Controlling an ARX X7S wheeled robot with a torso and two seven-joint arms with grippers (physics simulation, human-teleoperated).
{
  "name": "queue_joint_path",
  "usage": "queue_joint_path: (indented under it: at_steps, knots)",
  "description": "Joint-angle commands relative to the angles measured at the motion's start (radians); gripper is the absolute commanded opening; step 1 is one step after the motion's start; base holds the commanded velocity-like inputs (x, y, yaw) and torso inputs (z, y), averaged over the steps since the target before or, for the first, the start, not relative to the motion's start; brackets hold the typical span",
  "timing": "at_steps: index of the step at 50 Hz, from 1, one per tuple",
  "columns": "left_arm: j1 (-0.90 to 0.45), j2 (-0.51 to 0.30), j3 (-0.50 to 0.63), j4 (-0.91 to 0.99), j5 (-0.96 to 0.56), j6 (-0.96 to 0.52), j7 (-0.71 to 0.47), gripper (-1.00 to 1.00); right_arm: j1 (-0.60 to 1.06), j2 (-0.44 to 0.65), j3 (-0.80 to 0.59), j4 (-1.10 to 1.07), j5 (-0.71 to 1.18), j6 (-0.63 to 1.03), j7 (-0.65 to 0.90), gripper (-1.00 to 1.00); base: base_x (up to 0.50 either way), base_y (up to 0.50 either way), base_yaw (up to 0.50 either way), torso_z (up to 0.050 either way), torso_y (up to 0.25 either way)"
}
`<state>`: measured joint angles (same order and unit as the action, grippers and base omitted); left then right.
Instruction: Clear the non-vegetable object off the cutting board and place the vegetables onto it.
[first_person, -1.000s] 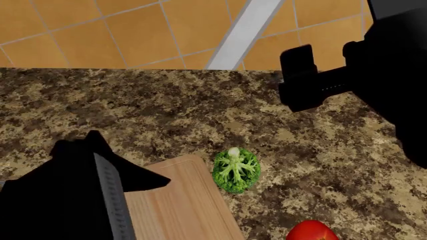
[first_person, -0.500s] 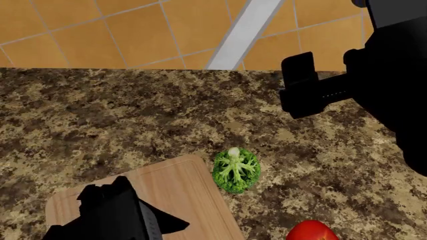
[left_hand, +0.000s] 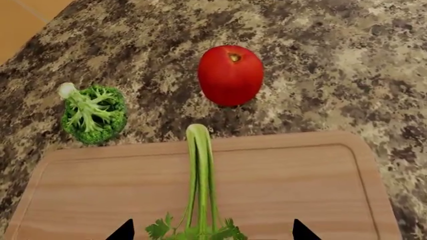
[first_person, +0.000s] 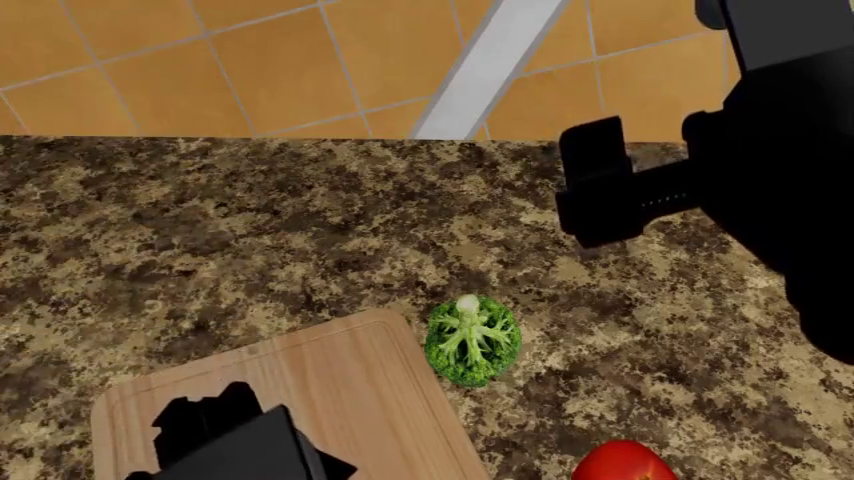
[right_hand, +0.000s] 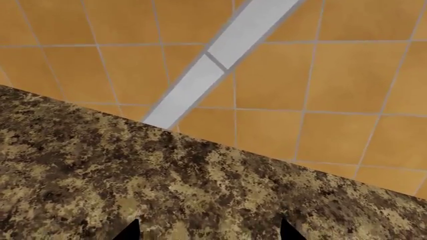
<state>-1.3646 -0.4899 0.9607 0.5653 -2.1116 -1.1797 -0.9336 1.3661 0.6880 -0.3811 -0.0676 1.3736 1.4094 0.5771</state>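
- The celery stalk (left_hand: 200, 185) lies crosswise on the cutting board (left_hand: 300, 185), its pale cut end just over the board's edge groove, pointing toward the tomato (left_hand: 231, 75), its leafy tuft nearest the left wrist camera
- The left tool (left_hand: 210, 231) hangs over the leafy end of the stalk; only two dark fingertips (left_hand: 122, 232) show at the edge of the left wrist view, set well apart on either side of the tuft and holding nothing
- In the head view the left tool (first_person: 214, 425) is a black mass over the near part of the cutting board (first_person: 360, 380), hiding the celery there
- The broccoli (left_hand: 93, 114) lies on its side on the speckled brown desk (left_hand: 347, 65), just off the board's edge, pale stem pointing away from the board
- In the head view the broccoli (first_person: 471, 340) sits just beside the board's far right corner, and the tomato (first_person: 623, 464) is cut off by the lower edge, on the desk (first_person: 267, 220) and apart from the board
- The right tool (right_hand: 208, 231) hovers over bare desk (right_hand: 133, 175) near its far edge, orange floor tiles (right_hand: 333, 75) beyond; its two fingertips (right_hand: 130, 231) stand apart with nothing between them
- In the head view the right tool (first_person: 594, 185) is raised at the right, well away from the board and vegetables
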Motion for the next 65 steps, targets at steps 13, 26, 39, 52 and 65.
queue_joint_path:
  at_steps: [13,26,39,52,65]
  knots:
    - [0.056,0.047,0.003,-0.051,0.13,-0.033,0.078,1.0,-0.016,-0.009,0.024,-0.007,0.012,-0.012,-0.009,1.0,0.0,0.0,0.0,0.0,0.0]
    - [0.086,0.051,0.023,-0.051,0.169,-0.035,0.089,1.0,-0.026,0.001,0.025,-0.016,0.039,-0.018,0.013,1.0,0.0,0.0,0.0,0.0,0.0]
    - [0.128,0.039,0.037,-0.061,0.248,-0.046,0.132,1.0,-0.038,0.009,0.023,-0.024,0.06,-0.026,0.03,1.0,0.0,0.0,0.0,0.0,0.0]
    - [0.161,0.027,0.056,-0.083,0.301,-0.05,0.166,1.0,-0.036,0.013,0.014,-0.024,0.074,-0.03,0.042,1.0,0.0,0.0,0.0,0.0,0.0]
    - [0.168,0.015,0.074,-0.074,0.272,-0.043,0.142,-1.0,-0.031,0.017,0.006,-0.024,0.088,-0.033,0.053,1.0,0.0,0.0,0.0,-0.002,0.0]
